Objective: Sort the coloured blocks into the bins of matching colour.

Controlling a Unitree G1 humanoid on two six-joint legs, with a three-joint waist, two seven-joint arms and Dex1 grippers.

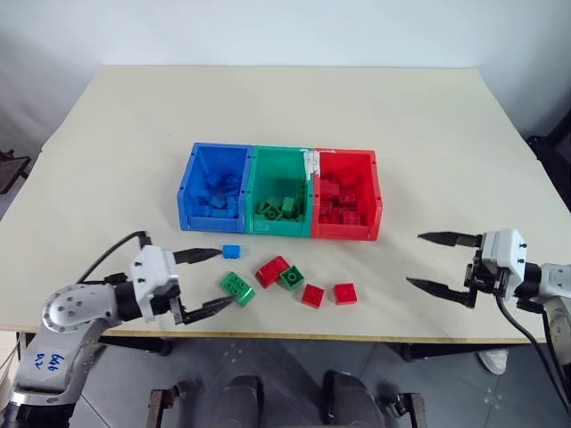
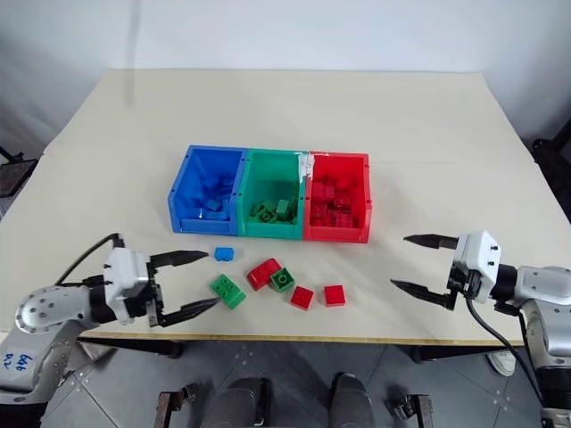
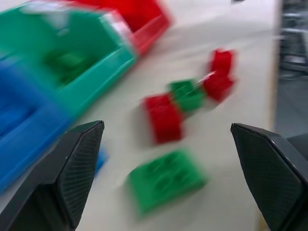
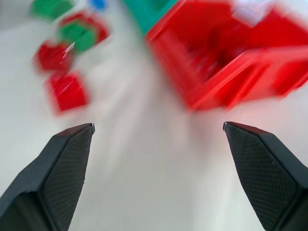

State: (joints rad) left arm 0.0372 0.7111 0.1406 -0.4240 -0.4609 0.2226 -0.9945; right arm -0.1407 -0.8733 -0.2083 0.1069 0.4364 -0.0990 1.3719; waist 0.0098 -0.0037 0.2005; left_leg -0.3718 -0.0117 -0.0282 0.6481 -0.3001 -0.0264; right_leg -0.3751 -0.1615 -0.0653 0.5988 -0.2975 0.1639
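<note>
A pale tabletop [image 1: 375, 116] is carrying three open plastic bins joined in a row: a blue bin [image 1: 189, 192] on the robot's left, a green bin [image 1: 257, 192] in the middle, and a red bin [image 1: 373, 192] on the right. Each bin is already holding a heap of blocks of its own colour, so much of the sorting appears to be done.

Six blocks are still lying loose on the tabletop, in front of the bins, toward the near edge. A small blue block [image 1: 231, 251] is sitting just in front of the seam between the blue and green bins. An oblong green block [image 1: 237, 287] is lying nearest the left arm. An oblong red block [image 1: 271, 271] is touching a square green block [image 1: 291, 277]. Two square red blocks, one [image 1: 312, 295] just beside the other [image 1: 344, 292], are lying further to the right. By this count, one blue, two green and three red blocks are waiting to be sorted.

The left pincer [image 1: 216, 282] is hovering low over the tabletop with its two black fingers spread wide and nothing between them. The oblong green block is lying at the tip of its nearer finger; whether they are touching is unclear. The right pincer [image 1: 426, 260] is hanging to the right of the red bin, well apart from the loose blocks, its fingers also spread wide and empty.

Judging by position, the rightmost square red block looks like the likeliest next pick.
</note>
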